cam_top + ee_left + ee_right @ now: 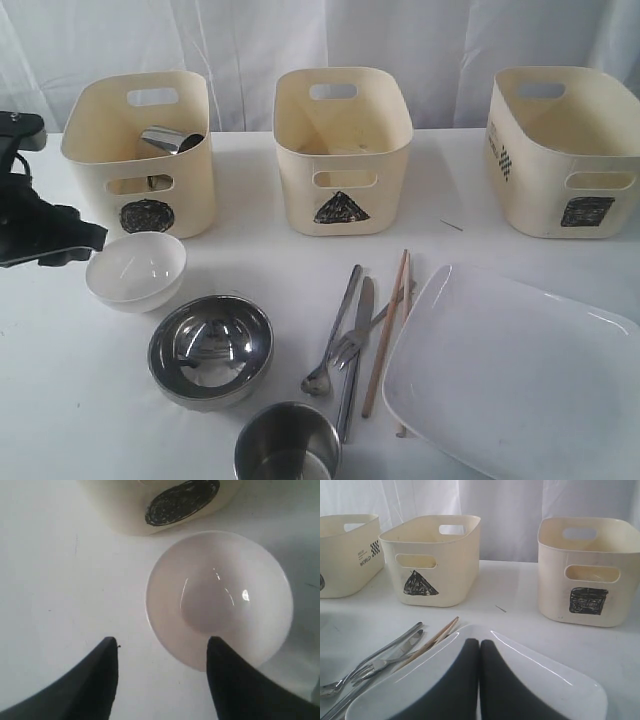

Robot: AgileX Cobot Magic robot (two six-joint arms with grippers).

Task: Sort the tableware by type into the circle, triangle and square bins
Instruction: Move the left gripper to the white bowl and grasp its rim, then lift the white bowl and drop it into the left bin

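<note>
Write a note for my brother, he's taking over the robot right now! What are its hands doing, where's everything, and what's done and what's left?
Left gripper: open, empty, at the rim of the small white bowl, in front of the circle bin.
Right gripper: shut, empty, held back on the near side of the large white plate.
Done: one steel mug lies tilted in the circle bin.
Left: small white bowl, steel bowl, second mug, fork, spoon, knife, chopsticks and plate, all on the table.
Nothing shows in the triangle bin or the square bin.
</note>
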